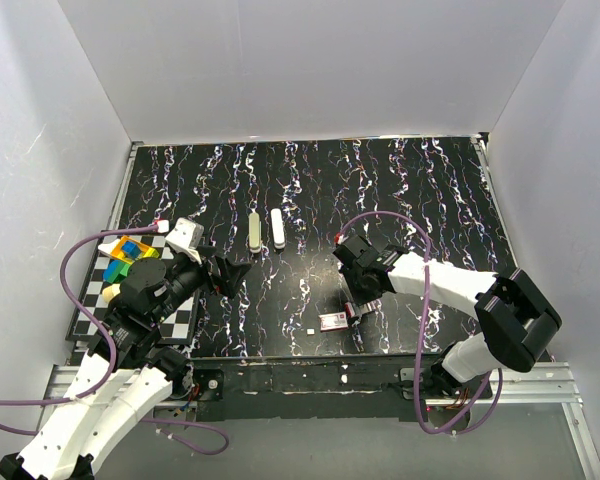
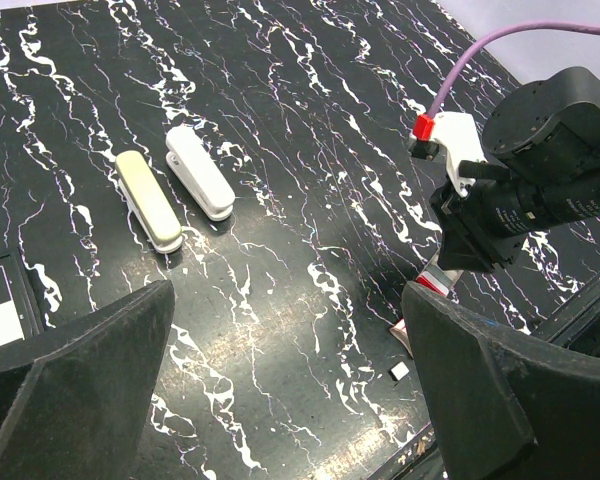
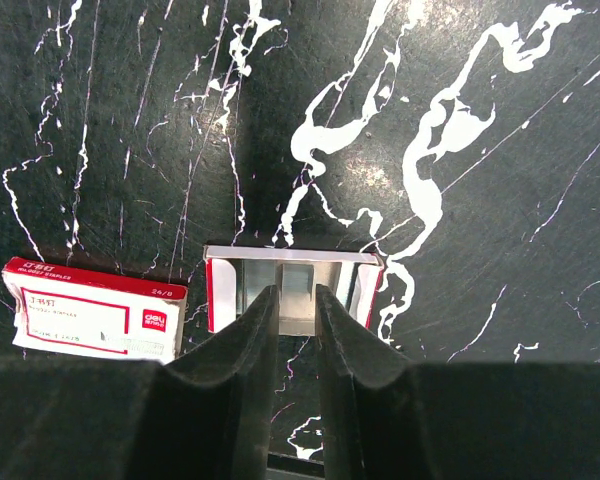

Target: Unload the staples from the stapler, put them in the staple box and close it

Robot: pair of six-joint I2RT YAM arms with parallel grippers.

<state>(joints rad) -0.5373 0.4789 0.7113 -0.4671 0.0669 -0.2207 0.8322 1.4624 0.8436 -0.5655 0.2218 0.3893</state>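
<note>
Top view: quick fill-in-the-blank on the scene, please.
___ staplers lie on the table.
The beige stapler lies ___ of the white stapler in the top view.
The left gripper is ___, holding nothing.
The right gripper hangs over the staple tray, beside its ___-and-white sleeve.
Missing: two; left; open; red.

Left arm (image 1: pixel 100 410) and right arm (image 1: pixel 450 283): white shells, black joints. Purple cable (image 1: pixel 68 275) loops off each. Left gripper (image 2: pixel 288 295): matte black wedge fingers (image 2: pixel 90 370). Right wrist carries a small red tab (image 2: pixel 424 126).
</note>
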